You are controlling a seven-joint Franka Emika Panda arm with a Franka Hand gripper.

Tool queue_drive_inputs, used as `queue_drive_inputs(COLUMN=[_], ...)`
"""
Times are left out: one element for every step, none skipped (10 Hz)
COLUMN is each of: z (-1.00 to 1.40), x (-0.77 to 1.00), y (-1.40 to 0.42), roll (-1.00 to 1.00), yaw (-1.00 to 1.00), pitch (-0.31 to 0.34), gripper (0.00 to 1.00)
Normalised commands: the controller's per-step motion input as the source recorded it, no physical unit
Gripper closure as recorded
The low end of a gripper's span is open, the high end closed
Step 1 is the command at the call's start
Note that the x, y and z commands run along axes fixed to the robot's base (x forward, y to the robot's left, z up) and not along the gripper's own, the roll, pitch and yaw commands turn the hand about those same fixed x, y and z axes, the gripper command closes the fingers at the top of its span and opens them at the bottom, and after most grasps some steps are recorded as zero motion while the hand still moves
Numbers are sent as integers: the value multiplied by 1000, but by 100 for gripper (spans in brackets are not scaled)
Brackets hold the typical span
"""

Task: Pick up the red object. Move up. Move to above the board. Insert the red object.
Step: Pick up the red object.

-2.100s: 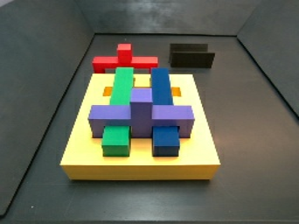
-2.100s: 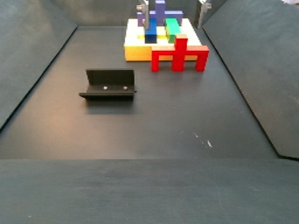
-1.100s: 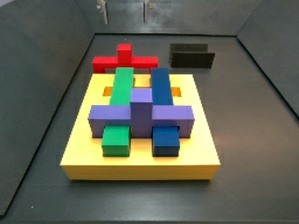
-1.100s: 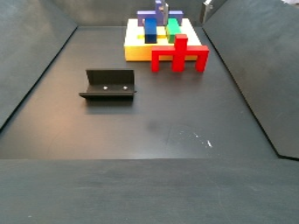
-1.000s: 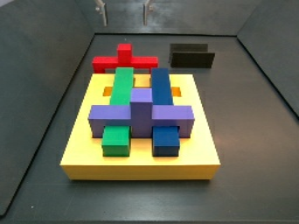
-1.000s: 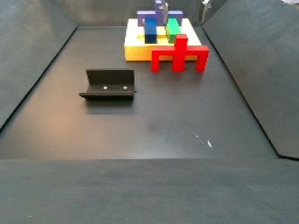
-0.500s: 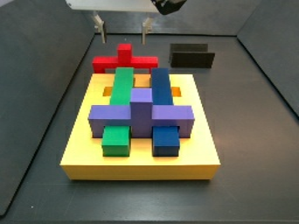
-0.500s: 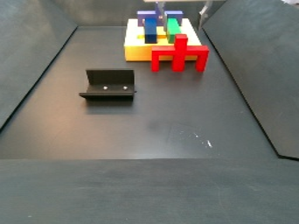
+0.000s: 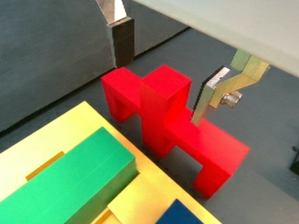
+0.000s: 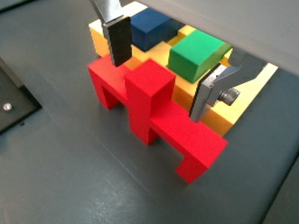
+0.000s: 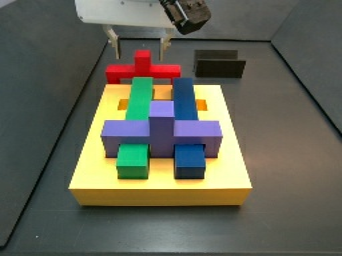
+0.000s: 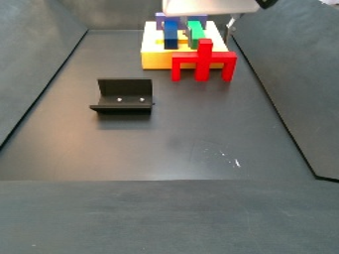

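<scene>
Gripper [image 11: 138, 50] lowered, open astride red object [image 11: 142, 71]

White pincer [image 11: 138, 44] housing; silver fingers (dark pads).

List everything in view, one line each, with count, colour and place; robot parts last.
red object: one, red, on the dark floor just beyond the board's far edge.
board: one, yellow slab, middle of the floor.
green block: one long, green, in the board.
blue block: one long, blue, beside the green block.
purple block: one, purple, cross-shaped, lying across the green and blue blocks.
fixture: one, dark bracket, on the floor apart from the board.
gripper: one, silver fingers, open, straddling the red object's upright stem without clamping it, as both wrist views show.
</scene>
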Motion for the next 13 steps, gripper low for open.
queue_drive_inputs(z=[-91, -23, -160, -177, -217, -214, -83, -94, -11, -29, -3, 0, 0], x=[0, 0, -17, -20, -34, -29, 0, 0, 0, 0, 0, 0, 0], y=[114, 0, -60, -31, 0, 0, 0, 0, 0, 0, -3, -9, 0], roll=[20, 91, 153, 139, 114, 136, 144, 139, 59, 56, 40, 21, 0], yaw=[-6, 0, 0, 0, 0, 0, 0, 0, 57, 80, 49, 0, 11], pitch=[0, 0, -11, -20, -27, 0, 0, 0, 0, 0, 0, 0, 0], gripper=[0, 0, 0, 0, 0, 0, 0, 0, 0, 0, 0, 0, 0])
